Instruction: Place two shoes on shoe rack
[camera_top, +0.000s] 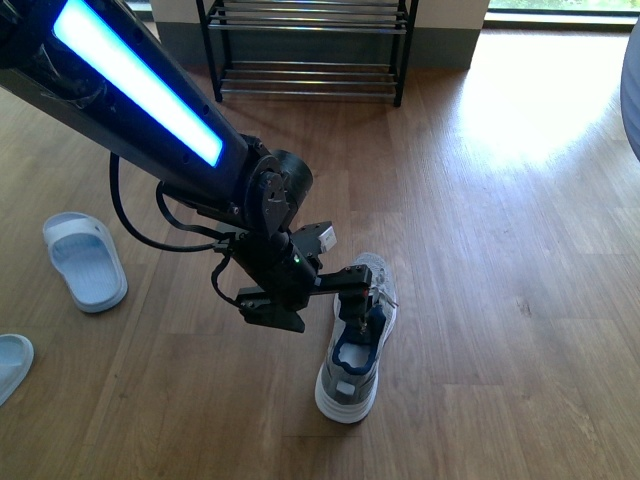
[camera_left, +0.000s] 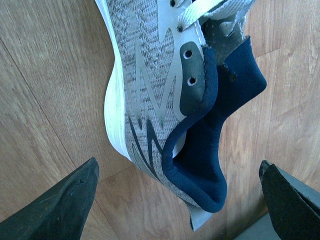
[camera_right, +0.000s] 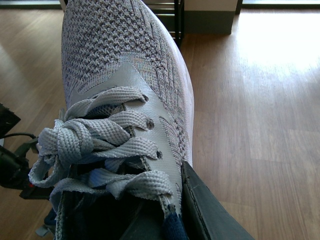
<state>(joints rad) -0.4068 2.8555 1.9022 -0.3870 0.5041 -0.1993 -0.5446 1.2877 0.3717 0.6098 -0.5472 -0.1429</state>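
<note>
The left gripper (camera_left: 177, 165), jaws apart, should be centred on the floor sneaker (camera_top: 355, 345) before being closed. The other sneaker (camera_right: 125, 75) is clamped in the right gripper (camera_right: 175, 217); the shoe rack (camera_top: 310, 50) is at 12 o'clock.

the grey sneaker (camera_top: 352, 365) has a rough, matt knit cloth upper, a smooth white sole and soft navy padding. the second sneaker (camera_right: 125, 60) carries coarse woven laces (camera_right: 100, 135). the floor (camera_top: 500, 250) is wood plank with a light sheen. the pale slide (camera_top: 85, 262) looks smooth and matt. the rack (camera_top: 305, 72) has shiny metal bars.
</note>
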